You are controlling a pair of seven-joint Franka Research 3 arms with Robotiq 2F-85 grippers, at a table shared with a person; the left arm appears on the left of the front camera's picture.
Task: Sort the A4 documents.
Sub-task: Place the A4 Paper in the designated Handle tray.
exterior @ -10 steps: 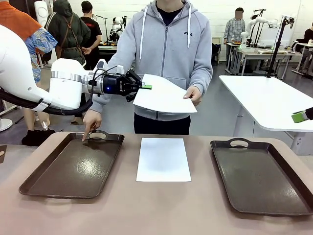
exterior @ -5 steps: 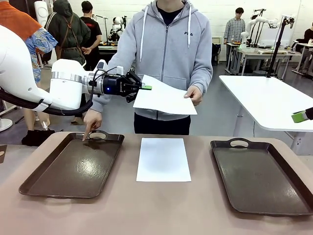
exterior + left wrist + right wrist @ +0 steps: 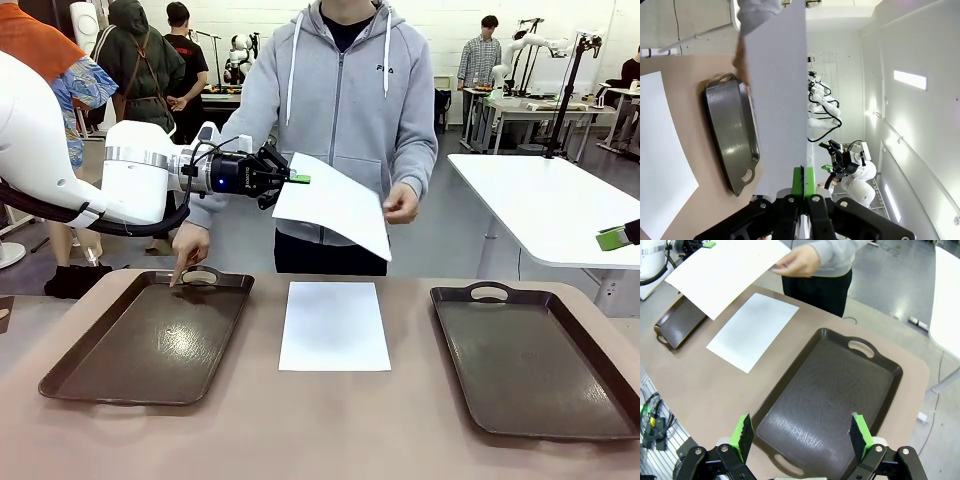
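Now that the person's hand [image 3: 402, 204] has let go, my left gripper [image 3: 298, 178] alone pinches the plain white A4 paper sheet [image 3: 335, 205] — sagging up beyond the dark brown tray [image 3: 150, 340] on my left — handover done; right gripper [image 3: 802, 436] gapes empty.

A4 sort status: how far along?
Done: no sheet sits in the left tray or right tray yet. In hand: left gripper grips the raised sheet; a person's hand points at the left tray. Left: the raised sheet, then the flat sheet between the trays.
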